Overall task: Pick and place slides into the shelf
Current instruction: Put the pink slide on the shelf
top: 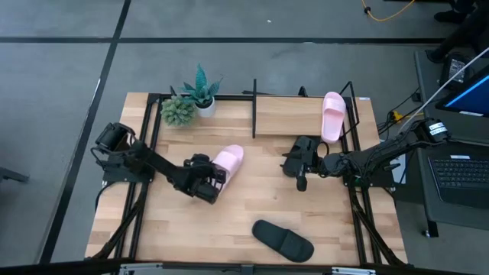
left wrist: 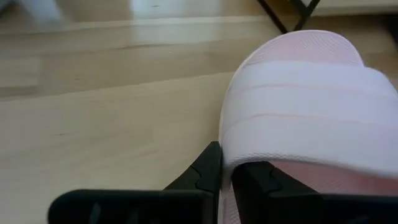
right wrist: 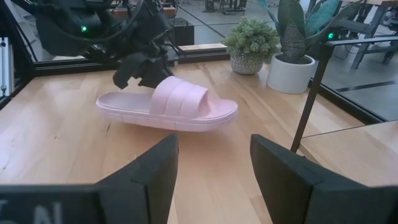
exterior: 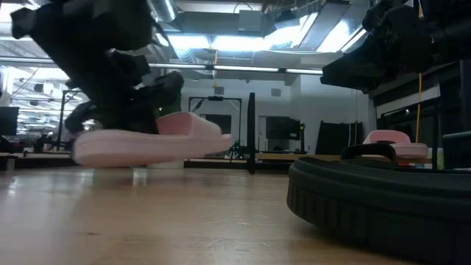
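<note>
Left pincer (top: 216, 177) nipped shut on the pink slide's (top: 228, 160) side edge, lifting it clear of the desk (top: 252, 210) at mid-desk.
Looks light, bendy foam; the rim grip may droop. Right pincer (top: 299, 172) waits open.

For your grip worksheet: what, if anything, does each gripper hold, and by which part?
The left gripper holds a pink slide by its side edge, lifted off the table. The right gripper is open and holds nothing.
</note>
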